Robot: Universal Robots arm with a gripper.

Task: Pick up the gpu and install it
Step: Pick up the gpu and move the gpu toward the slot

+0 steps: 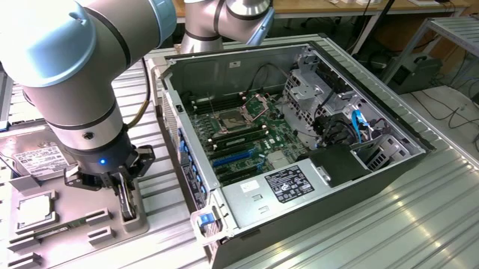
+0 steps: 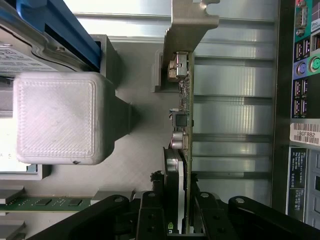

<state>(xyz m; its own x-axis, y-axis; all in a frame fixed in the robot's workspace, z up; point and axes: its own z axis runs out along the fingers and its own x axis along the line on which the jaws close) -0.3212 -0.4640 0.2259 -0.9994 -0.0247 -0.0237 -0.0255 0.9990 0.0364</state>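
Note:
The gpu (image 2: 183, 125) is a thin card seen edge-on, with its silvery bracket (image 2: 190, 30) at the far end. My gripper (image 2: 181, 222) is shut on it, with a black finger pressed against each face. In the exterior view the gripper (image 1: 124, 197) hangs below the arm at the exterior view's left. It holds the gpu (image 1: 129, 206) upright in the grey parts holder (image 1: 138, 224). The card's lower edge still rests in the holder. The open computer case (image 1: 389, 120) lies to the exterior view's right, and blue expansion slots (image 1: 233, 160) show on its motherboard.
On the grey tray sit a hard drive with a white label (image 1: 33, 156), a processor (image 1: 33, 208) and a green memory stick (image 1: 46, 230). A grey printed block (image 2: 55, 117) stands beside the card. The case's rear ports (image 2: 305, 65) are close by. A power supply (image 1: 288, 188) fills the case's near corner.

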